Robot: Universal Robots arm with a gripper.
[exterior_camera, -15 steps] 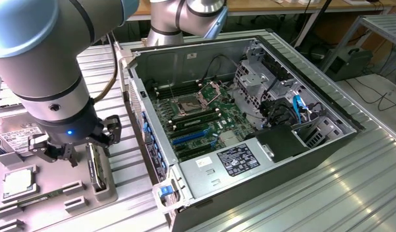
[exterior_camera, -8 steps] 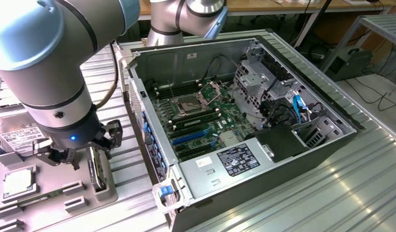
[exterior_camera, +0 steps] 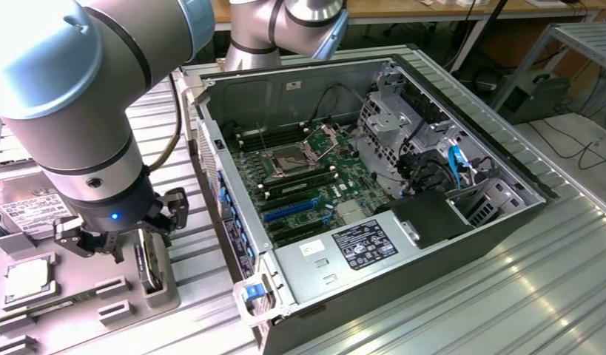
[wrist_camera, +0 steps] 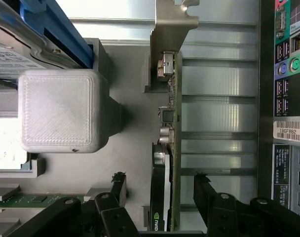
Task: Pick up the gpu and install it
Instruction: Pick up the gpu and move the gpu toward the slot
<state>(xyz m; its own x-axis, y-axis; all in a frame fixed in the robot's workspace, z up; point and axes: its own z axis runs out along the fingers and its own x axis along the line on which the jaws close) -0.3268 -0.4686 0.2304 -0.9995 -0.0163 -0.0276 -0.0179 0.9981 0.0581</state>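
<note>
The gpu (wrist_camera: 166, 163) stands on its edge in a grey holder tray (wrist_camera: 130, 148), with its silver end bracket (wrist_camera: 172, 22) at one end. My gripper (wrist_camera: 161, 180) is open and straddles the card, one black finger (wrist_camera: 118, 185) on each side with a gap to the card. In the exterior view the gripper (exterior_camera: 115, 240) hangs low over the tray (exterior_camera: 135, 296) at the exterior view's left, right above the dark gpu (exterior_camera: 149, 266). Nothing is held.
The open computer case (exterior_camera: 480, 159) lies to the exterior view's right of the tray, motherboard (exterior_camera: 303, 185) and blue slots (exterior_camera: 288, 214) exposed. The tray also holds a processor (exterior_camera: 27, 277), a green RAM stick (exterior_camera: 56, 303) and a labelled drive (exterior_camera: 31, 211). A grey block (wrist_camera: 58, 111) rises beside the gpu.
</note>
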